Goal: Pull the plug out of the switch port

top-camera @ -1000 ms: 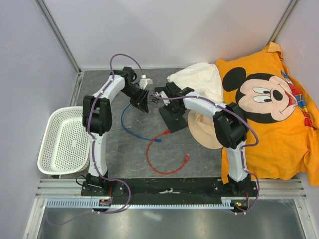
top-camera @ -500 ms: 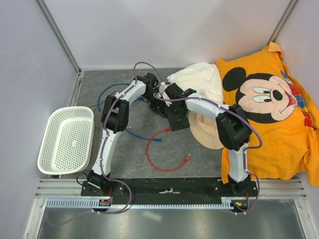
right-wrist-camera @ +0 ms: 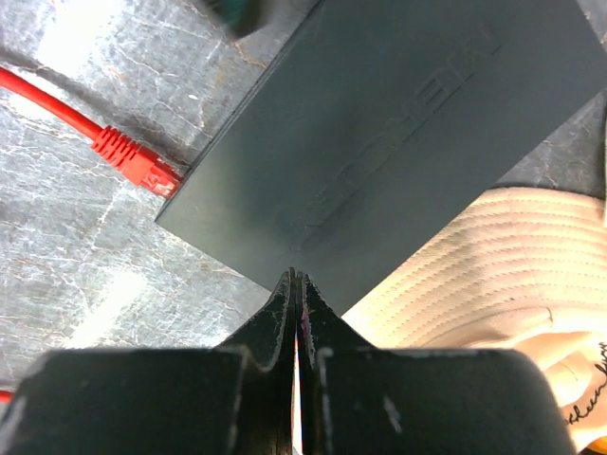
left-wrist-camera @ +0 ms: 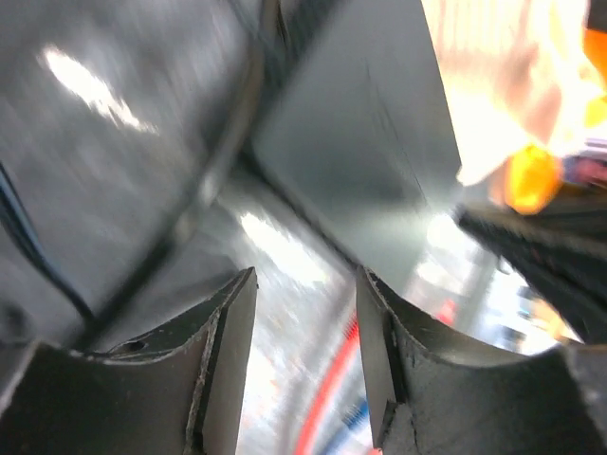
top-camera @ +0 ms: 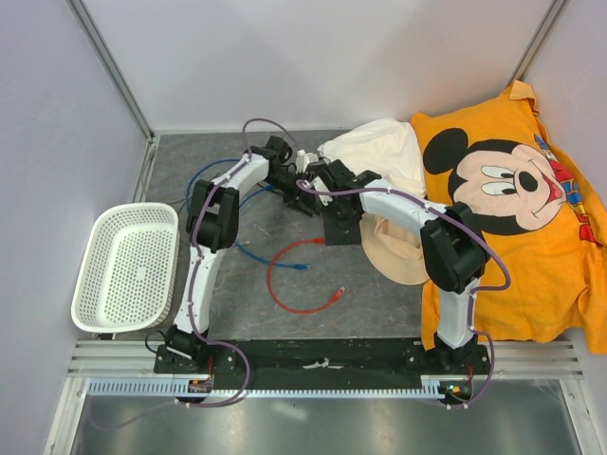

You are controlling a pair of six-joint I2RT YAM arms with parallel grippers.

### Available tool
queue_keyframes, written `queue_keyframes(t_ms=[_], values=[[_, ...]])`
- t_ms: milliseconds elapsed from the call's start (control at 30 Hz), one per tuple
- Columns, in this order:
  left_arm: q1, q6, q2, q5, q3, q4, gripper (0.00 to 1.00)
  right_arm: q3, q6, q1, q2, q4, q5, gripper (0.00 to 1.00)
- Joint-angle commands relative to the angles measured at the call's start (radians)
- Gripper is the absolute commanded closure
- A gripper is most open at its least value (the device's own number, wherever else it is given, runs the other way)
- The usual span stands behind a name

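Top external view: both arms are leaning in over the middle of the tabletop, a little toward its far edge. The switch (top-camera: 343, 229) is lying flat there, with the tan hat (top-camera: 396, 258) touching it on the side toward the right edge.

Right claw (right-wrist-camera: 294, 277): fully closed, nothing between the fingers, tips sitting at one edge of the switch's top face. Probably pinning the box down, though I cannot confirm contact.

Left claw (left-wrist-camera: 305, 277): standing open and gripping nothing, hovering just off the switch's far-left side. Its own view is blurred.

Key relation: the red plug (right-wrist-camera: 133, 163) is meeting a narrow side of the switch close to a corner. The switch port itself is not showing, so I cannot tell whether the plug is fully seated. From above, that end of the red cable (top-camera: 270, 284) is ending at the switch's near-left corner, so the plug is lying just nearward of the left claw. Its long axis is running roughly square to that side, with the cable tailing toward the left edge. The left arm is the nearer and the free one.

Around: the blue cable (top-camera: 251, 253) is crossing the red loop, with one end lying inside it. The white basket (top-camera: 104, 284) is sitting at the left edge, well apart, and the orange shirt (top-camera: 531, 284) is covering the right edge. The right wrist is crowding the space over the switch.
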Motion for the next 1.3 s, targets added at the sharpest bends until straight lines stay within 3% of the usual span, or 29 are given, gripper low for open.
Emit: queue_keyframes(t_ms=[0, 667, 1267], values=[[0.017, -0.005, -0.145, 0.164, -0.148, 0.032, 0.46, -0.003, -0.009, -0.003, 0.001, 0.013, -0.016, 1.00], [-0.035, 0.041, -0.104, 0.245, -0.340, 0.026, 0.50, 0.000, 0.004, -0.009, 0.076, 0.015, -0.032, 1.00], [-0.047, -0.033, 0.001, 0.273, -0.245, 0.015, 0.54, -0.003, 0.008, -0.009, 0.075, 0.011, -0.034, 1.00]])
